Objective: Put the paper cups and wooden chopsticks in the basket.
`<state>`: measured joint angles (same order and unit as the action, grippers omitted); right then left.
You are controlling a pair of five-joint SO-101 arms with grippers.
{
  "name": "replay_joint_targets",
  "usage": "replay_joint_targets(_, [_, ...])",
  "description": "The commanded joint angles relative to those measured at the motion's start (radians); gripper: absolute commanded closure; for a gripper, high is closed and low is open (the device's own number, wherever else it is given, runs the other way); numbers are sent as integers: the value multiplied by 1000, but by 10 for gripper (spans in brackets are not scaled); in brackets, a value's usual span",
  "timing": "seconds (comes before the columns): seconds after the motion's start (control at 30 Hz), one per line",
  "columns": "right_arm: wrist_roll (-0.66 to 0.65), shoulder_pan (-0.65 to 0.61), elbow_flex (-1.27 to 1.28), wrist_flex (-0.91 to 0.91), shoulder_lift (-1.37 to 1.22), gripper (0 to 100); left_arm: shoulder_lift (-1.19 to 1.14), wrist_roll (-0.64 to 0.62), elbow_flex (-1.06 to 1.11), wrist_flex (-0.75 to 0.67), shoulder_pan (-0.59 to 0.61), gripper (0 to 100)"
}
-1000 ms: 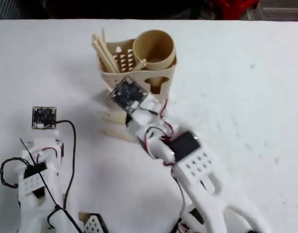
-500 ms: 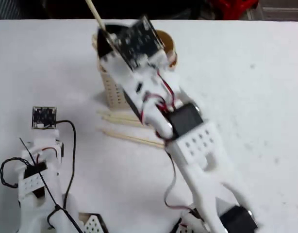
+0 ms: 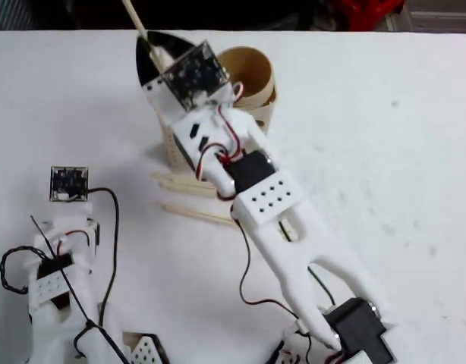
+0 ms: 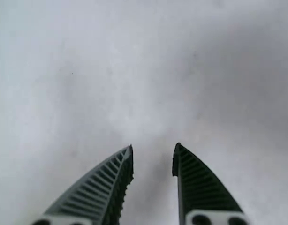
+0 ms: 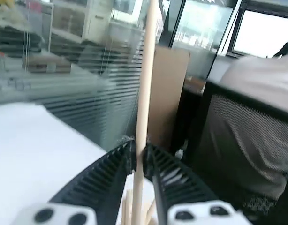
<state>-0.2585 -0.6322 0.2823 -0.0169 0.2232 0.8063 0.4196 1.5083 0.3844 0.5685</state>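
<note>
Right end effector: is clamping its jaws shut on a wooden chopstick, hovering above the basket's far-left corner.
Held chopstick: is standing nearly upright in that grip, its lower end pointing down toward the basket.
Basket: is sitting on the white surface, partly covered by the right arm.
Paper cup: is resting inside the basket, mouth up, on its right side.
Loose chopsticks: are lying flat on the surface just beside the basket's near wall.
Left end effector: is hanging with its jaws apart and nothing between them, over bare surface well apart from the basket.
</note>
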Motion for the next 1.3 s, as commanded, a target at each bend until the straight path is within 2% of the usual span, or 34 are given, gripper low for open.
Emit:
replay_joint_targets(0.0, [6, 18, 103, 102, 33, 982, 24, 3, -6, -11, 1, 846])
replay_joint_targets(0.27, [5, 61, 161, 102, 33, 970, 24, 3, -6, -11, 1, 846])
replay_joint_targets(0.43, [5, 70, 210, 56, 56, 848, 24, 5, -6, -11, -1, 846])
replay_joint_targets(0.5, [0, 71, 230, 54, 88, 859, 24, 6, -6, -11, -1, 846])
replay_joint_targets(0.6, [-3, 71, 275, 31, 166, 932, 24, 6, -6, -11, -1, 846])
replay_joint_targets(0.7, [-3, 62, 330, -127, 271, 981, 24, 6, -6, -11, -1, 846])
replay_joint_targets(1.0, [5, 122, 457, -783, 679, 882, 24, 6, -6, -11, -1, 846])
replay_joint_targets(1.1, [-11, 88, 528, -866, 780, 869, 24, 6, -6, -11, -1, 846])
replay_joint_targets(1.27, [-172, 38, 646, -898, 727, 904, 24, 5, -6, -11, -1, 846])
